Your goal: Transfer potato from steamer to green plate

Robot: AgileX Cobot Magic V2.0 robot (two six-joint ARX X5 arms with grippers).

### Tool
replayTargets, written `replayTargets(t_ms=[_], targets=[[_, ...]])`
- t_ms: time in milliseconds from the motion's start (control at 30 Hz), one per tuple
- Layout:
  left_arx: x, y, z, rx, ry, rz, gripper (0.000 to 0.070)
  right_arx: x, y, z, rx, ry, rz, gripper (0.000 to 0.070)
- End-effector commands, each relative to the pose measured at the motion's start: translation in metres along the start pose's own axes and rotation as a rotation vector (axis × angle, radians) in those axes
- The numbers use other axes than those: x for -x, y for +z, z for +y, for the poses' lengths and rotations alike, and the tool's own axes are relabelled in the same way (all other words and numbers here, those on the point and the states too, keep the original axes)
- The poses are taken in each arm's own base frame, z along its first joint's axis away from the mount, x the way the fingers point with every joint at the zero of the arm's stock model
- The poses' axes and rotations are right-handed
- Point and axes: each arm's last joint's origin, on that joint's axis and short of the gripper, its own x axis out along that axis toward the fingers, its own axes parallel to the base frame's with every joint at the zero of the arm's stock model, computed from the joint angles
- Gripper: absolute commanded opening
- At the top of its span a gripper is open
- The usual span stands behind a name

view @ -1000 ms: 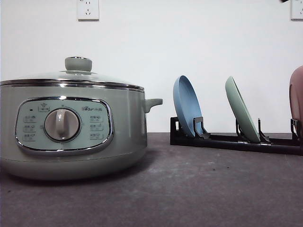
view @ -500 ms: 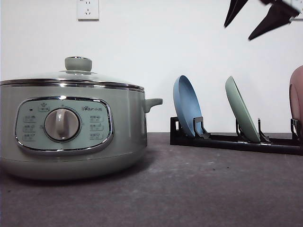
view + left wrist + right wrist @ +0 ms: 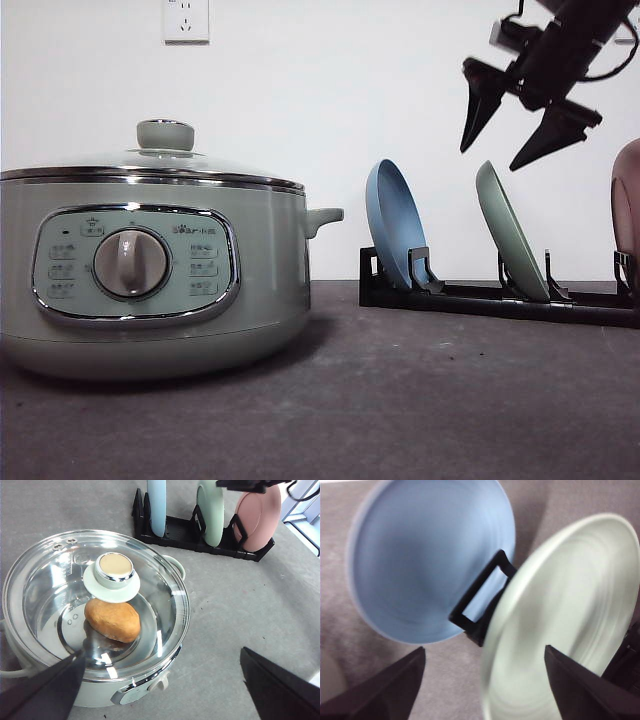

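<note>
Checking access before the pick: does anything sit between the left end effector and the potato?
Yes. The glass lid is closed on the steamer, covering the potato; the open left end effector is outside it.

Orange-brown potato (image 3: 112, 620), sage-green steamer (image 3: 150, 270), mint-green plate (image 3: 510, 232), blue plate (image 3: 395, 225), pink plate (image 3: 257, 511), black rack (image 3: 495, 298)

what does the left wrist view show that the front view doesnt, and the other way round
Left wrist view: the potato lying inside the steamer under the closed glass lid, and most of the face of the pink plate.

Front view: the steamer's dial panel, a wall socket, and the open right gripper hanging above the green plate.

Both: the steamer with its lid on, and the blue plate and green plate upright in the black rack.
</note>
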Motion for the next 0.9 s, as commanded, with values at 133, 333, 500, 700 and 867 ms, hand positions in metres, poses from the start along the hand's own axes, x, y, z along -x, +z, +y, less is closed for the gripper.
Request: replayTargets(t_ms=[133,333,500,700,867], targets=[[0.003,0.005,-0.002,-0.019,-0.005,-0.020,0.0632,-0.019,0.001,-0.004,-0.029,0.002,0.010,0.0377],[0.003,0.005,-0.002,-0.019,-0.005,-0.019,0.0632,-0.023,0.000,-0.005,-0.031,0.003,0.014,0.0236],[0.003,0.005,-0.002,-0.019,-0.005,-0.019,0.0632,-0.023,0.000,-0.005,-0.031,0.003,0.014,0.0111],[0.003,0.005,-0.002,-0.019,-0.005,-0.019,0.0632,-0.023,0.001,-0.005,-0.031,0.010,0.008,0.0028],[0.003,0.005,-0.002,-0.019,-0.004,-0.019,0.0632,-0.022,0.002,-0.004,-0.038,0.039,0.002,0.0009]])
